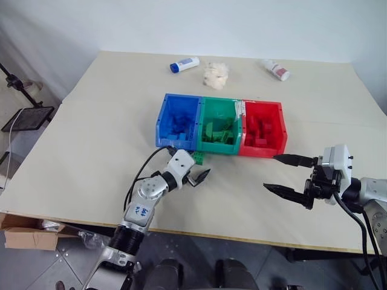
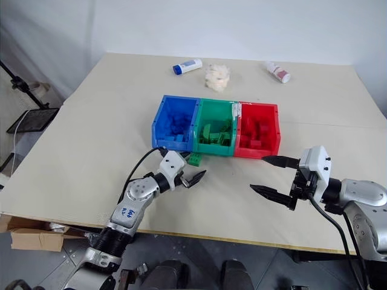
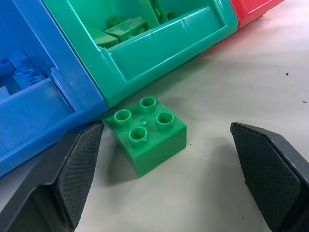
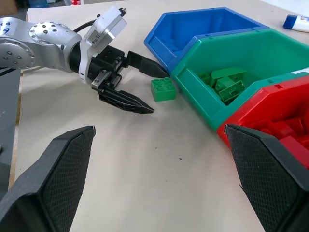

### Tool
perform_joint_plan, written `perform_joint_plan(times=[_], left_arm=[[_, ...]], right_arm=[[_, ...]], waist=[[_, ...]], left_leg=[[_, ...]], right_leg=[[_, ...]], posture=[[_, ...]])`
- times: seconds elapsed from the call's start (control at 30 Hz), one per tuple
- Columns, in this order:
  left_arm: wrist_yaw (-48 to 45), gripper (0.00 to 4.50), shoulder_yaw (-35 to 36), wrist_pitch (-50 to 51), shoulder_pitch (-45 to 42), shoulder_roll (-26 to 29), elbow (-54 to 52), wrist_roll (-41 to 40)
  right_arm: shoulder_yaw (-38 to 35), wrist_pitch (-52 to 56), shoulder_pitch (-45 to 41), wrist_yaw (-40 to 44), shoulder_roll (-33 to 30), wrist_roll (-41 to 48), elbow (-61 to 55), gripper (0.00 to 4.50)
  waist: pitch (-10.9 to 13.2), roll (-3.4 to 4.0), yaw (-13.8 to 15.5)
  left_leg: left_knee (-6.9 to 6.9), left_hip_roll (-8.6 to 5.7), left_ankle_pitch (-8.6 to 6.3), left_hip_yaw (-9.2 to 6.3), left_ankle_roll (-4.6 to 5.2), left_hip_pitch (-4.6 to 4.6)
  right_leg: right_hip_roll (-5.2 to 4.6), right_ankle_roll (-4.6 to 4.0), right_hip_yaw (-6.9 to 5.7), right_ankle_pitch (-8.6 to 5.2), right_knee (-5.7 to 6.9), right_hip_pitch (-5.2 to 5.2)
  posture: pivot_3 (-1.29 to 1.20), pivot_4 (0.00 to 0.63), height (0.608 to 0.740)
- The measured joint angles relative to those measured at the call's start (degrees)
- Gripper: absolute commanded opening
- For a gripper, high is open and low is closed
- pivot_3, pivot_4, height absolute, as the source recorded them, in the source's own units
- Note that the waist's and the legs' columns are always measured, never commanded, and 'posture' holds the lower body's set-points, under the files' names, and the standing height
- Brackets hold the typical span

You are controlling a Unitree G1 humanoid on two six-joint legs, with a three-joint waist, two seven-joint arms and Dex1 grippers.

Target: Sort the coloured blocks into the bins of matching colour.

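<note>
One green block is left out on the tabletop [image 1: 91, 139]; everything else of its kind already lies in the bins [image 1: 221, 124], the blue, green and red tubs joined in a row across the middle, blue to the left and red to the right. The left gripper [image 1: 196, 174] sits just near of that row, pointing toward the seam between the blue and green tubs, its fingers [image 3: 77, 169] spread wide. The right gripper [image 1: 289, 176] hangs well to the right, near the red tub's near corner, its fingers likewise wide apart and holding nothing, so the left arm is plainly the closer one.

The green block [image 3: 146, 133] rests against the near wall of the green tub, by its left corner, studs up. From the left wrist it lies just ahead of the fingertips and toward the left finger, not centred in the gap, so I judge a slight shift leftward is needed before closing. It is a square four-stud brick, no long axis, glossy and hard-edged.
</note>
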Motion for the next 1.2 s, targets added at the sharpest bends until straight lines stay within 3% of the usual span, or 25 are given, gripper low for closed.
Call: perform_joint_plan(times=[0.3,0.53,0.77,0.9,1.07,1.2], left_arm=[[-3.51,1.45,0.52,1.66,1.39,1.00,-2.19,-2.33],[-9.97,1.45,1.45,4.16,2.50,3.08,-7.91,-7.74],[-10.17,1.45,3.02,5.60,-7.99,1.35,-8.82,-10.17],[-8.96,1.45,3.81,3.36,-16.41,-0.37,0.02,-9.76],[-9.71,3.02,3.96,-4.37,-29.21,-2.25,18.66,-7.87],[-11.67,4.21,4.01,-7.33,-31.38,-1.96,24.77,-7.67]], right_arm=[[-0.61,-0.01,0.71,-0.25,0.00,0.00,-0.26,4.50],[-2.47,-0.01,1.74,-0.95,0.01,0.04,-0.39,4.50],[-4.92,0.24,1.97,-5.24,2.11,2.42,-3.54,4.50],[-5.91,0.29,3.18,-7.32,3.05,3.12,-5.17,4.50],[-6.65,-0.09,5.16,-9.03,4.28,3.11,-6.75,4.50],[-6.67,-0.31,5.63,-9.89,4.68,3.10,-7.02,4.50]], waist=[[0.00,0.00,0.05],[0.01,-0.01,-0.10],[0.03,-0.05,0.01],[0.07,-0.12,0.09],[0.26,-0.43,-0.10],[0.28,-0.46,-0.71]], left_leg=[[-0.16,0.02,0.00,0.00,0.00,0.00],[-0.17,0.04,0.01,0.02,-0.01,-0.01],[-0.19,0.03,0.00,0.02,-0.01,-0.02],[-0.18,0.02,0.01,0.05,-0.01,-0.02],[-0.25,0.02,0.00,0.19,-0.01,-0.02],[-0.39,0.04,0.01,0.27,-0.01,-0.01]], right_leg=[[0.01,0.00,-0.01,0.00,-0.07,-0.05],[0.02,0.00,0.01,0.00,-0.12,-0.05],[0.04,0.00,-0.01,0.00,-0.14,-0.05],[0.07,0.00,-0.02,0.00,-0.11,-0.06],[0.11,0.01,-0.04,0.00,0.02,-0.11],[0.12,0.03,-0.07,0.01,0.07,-0.20]], posture=[[0.00,0.150,0.740],[0.00,0.150,0.740],[0.00,0.150,0.740],[0.00,0.150,0.740],[0.00,0.150,0.740],[0.00,0.150,0.740]])
